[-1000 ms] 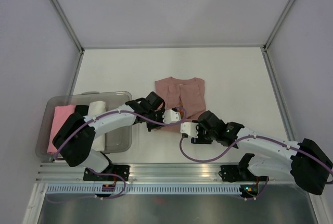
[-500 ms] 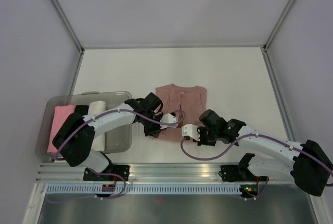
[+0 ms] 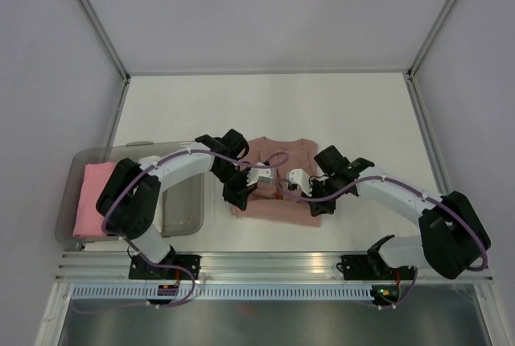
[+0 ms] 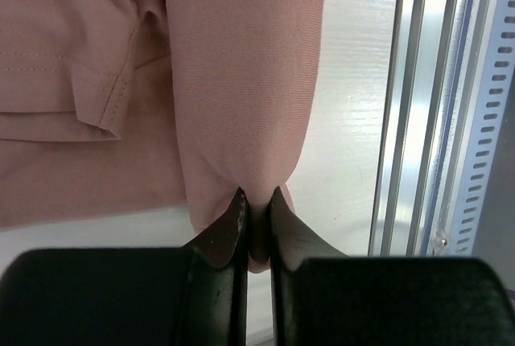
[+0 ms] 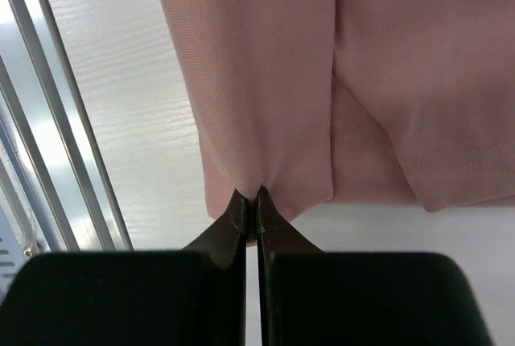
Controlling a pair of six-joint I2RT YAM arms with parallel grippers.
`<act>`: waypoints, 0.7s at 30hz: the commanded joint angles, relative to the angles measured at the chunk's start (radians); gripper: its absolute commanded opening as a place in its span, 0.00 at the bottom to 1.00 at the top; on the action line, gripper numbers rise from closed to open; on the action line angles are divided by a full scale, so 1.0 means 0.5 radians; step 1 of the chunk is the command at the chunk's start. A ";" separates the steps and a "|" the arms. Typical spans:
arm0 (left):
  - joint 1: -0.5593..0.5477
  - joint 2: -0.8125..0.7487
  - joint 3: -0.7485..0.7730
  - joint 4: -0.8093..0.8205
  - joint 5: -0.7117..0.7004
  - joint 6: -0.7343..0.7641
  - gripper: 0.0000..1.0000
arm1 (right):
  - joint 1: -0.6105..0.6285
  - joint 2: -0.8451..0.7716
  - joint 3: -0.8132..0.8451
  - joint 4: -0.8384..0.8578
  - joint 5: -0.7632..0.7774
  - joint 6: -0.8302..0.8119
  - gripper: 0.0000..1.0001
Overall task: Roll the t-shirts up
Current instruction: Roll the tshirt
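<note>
The dusty-pink t-shirt (image 3: 282, 153) lies folded in the middle of the table, its near edge pulled toward the rails. My left gripper (image 3: 240, 198) is at its near left corner, shut on a pinched fold of the t-shirt (image 4: 241, 80), which rises in a ridge from between the black fingers of the left gripper (image 4: 257, 201). My right gripper (image 3: 320, 203) is at the near right corner. In the right wrist view, the right gripper (image 5: 256, 199) is likewise shut on a fold of the t-shirt (image 5: 265, 80). A sleeve hem shows beside each pinched fold.
A clear plastic bin (image 3: 187, 205) stands at the near left with a bright pink roll (image 3: 92, 197) inside, partly under the left arm. The aluminium rail (image 3: 273, 261) runs along the table's near edge, close to the shirt's near hem.
The right gripper has shut on the shirt. Both grippers have moved slightly toward the near edge, and the shirt has shifted toward the near rail.
</note>
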 commanded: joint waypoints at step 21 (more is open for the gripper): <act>0.223 0.121 0.178 -0.008 0.017 -0.053 0.61 | -0.325 0.433 0.338 0.113 -0.279 0.281 0.00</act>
